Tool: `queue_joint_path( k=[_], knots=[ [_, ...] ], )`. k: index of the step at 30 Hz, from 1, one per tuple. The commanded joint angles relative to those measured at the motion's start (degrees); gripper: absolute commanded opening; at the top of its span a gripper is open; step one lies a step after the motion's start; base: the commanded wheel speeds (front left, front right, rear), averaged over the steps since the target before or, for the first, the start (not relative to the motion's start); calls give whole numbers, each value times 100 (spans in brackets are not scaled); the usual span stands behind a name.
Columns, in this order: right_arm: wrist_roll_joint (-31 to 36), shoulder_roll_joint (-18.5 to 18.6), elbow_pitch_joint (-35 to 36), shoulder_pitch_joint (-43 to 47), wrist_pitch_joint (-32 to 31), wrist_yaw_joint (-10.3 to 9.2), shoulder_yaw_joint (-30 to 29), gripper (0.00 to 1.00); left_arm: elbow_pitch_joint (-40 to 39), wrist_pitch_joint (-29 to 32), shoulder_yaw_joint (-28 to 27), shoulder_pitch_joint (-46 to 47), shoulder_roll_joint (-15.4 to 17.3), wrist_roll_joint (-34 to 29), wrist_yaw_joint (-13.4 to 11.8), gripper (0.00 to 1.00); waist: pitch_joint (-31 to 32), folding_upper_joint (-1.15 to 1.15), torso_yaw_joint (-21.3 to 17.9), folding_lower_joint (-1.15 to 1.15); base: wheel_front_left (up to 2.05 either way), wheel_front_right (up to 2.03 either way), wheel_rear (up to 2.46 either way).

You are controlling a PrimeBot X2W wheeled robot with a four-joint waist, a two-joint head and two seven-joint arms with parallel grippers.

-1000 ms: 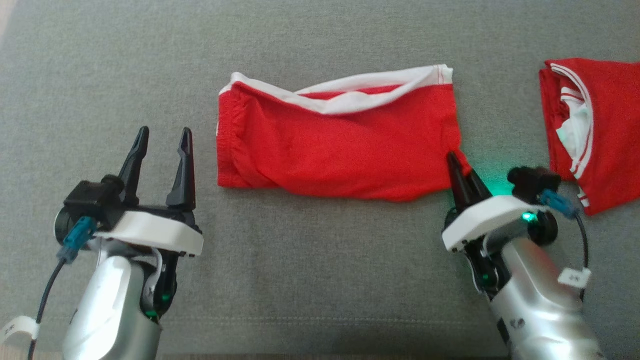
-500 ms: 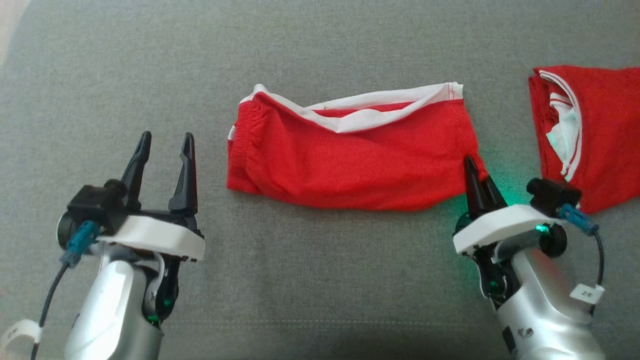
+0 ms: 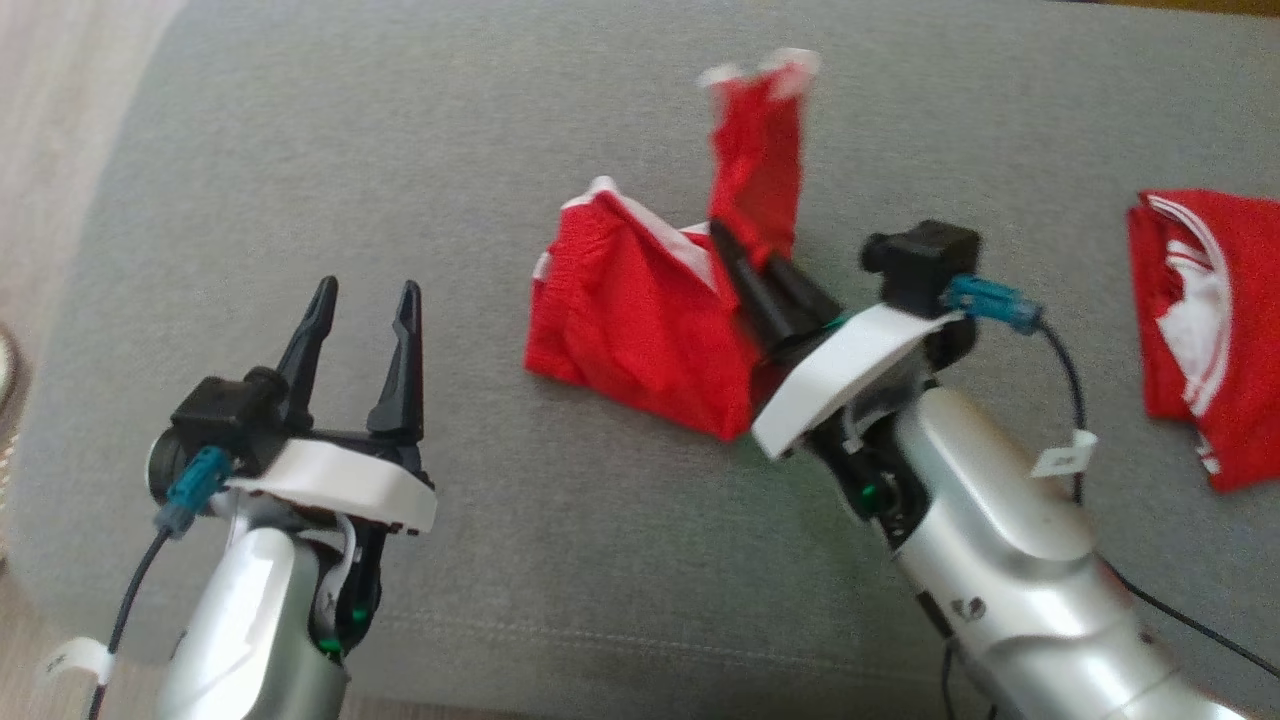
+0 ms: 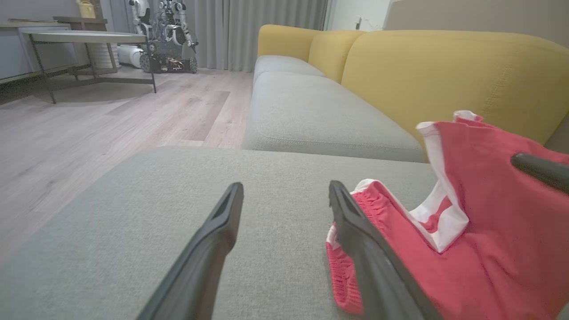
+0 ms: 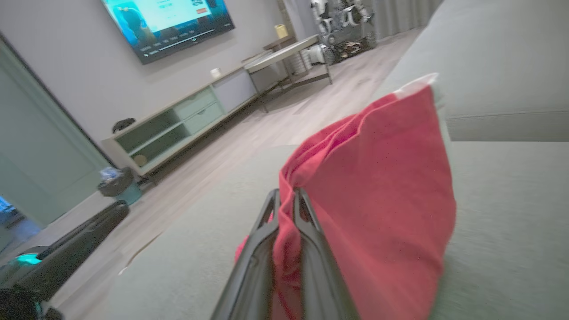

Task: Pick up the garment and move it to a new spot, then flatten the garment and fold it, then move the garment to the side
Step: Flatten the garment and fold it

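In the head view the red garment point(image 3: 640, 330) with white trim lies near the middle of the grey sofa seat point(image 3: 400, 150). Its left part rests flat on the cushion, while its right end is lifted and stands up above the rest. The right gripper point(image 3: 745, 250) is clamped on that raised end, fingers pressed together with cloth between them. The left gripper point(image 3: 368, 295) hovers over bare cushion to the left of the garment, fingers spread wide and holding nothing. A second red garment point(image 3: 1200, 330) lies well apart at the right edge.

In the left wrist view the left gripper's point(image 4: 286, 189) two fingers stand apart, with grey cushion between them. The garment's point(image 4: 489, 222) elastic hem is just beside the right-hand finger, though contact cannot be told. The lifted flap rises in front of the yellow backrest point(image 4: 444, 75).

In the right wrist view the right gripper point(image 5: 286, 195) pinches a bunched fold of red cloth, which hangs up and to the right of the fingers.

As a judgement, the garment looks laid out already and the fold is in hand: one end is raised to be carried over the other. Left to do are laying that end down, any further folds, and moving the garment to the side
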State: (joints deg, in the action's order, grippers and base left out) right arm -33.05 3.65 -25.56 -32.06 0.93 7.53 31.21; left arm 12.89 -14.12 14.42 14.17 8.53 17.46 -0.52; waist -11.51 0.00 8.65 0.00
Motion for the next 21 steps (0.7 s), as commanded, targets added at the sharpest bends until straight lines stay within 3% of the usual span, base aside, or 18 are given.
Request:
queue_joint_path(
  k=[1,7,12,13,14,15,21],
  knots=[
    [-161,-77,121,-168,14,-4,251,0,-146,-9,-158,123,71,62,-2,100,14,0,185,0,0,0,0],
    [-830,-78,-332,-308,102,-4,1301,0,-75,-27,-74,152,-1,84,28,100,-63,0,500,0,0,0,0],
    [-1064,-78,-676,-397,230,-4,1746,0,-37,-44,-69,161,-19,93,31,100,-113,0,558,0,0,0,0],
    [-1102,-78,-716,-441,260,-4,1849,13,-30,-47,-71,164,-20,96,32,100,-126,0,558,0,0,0,0],
    [-1128,-78,-746,-495,302,-4,1933,49,-23,-50,-78,168,-19,99,30,100,-140,0,549,0,0,0,0],
    [-1129,-78,-760,-562,360,-4,2003,100,-16,-54,-91,172,-12,100,24,100,-154,0,529,0,0,0,0],
    [-1039,-78,-525,-961,961,-4,2146,100,-20,-70,-177,192,64,70,-30,100,-144,0,277,0,0,0,0]
  ],
)
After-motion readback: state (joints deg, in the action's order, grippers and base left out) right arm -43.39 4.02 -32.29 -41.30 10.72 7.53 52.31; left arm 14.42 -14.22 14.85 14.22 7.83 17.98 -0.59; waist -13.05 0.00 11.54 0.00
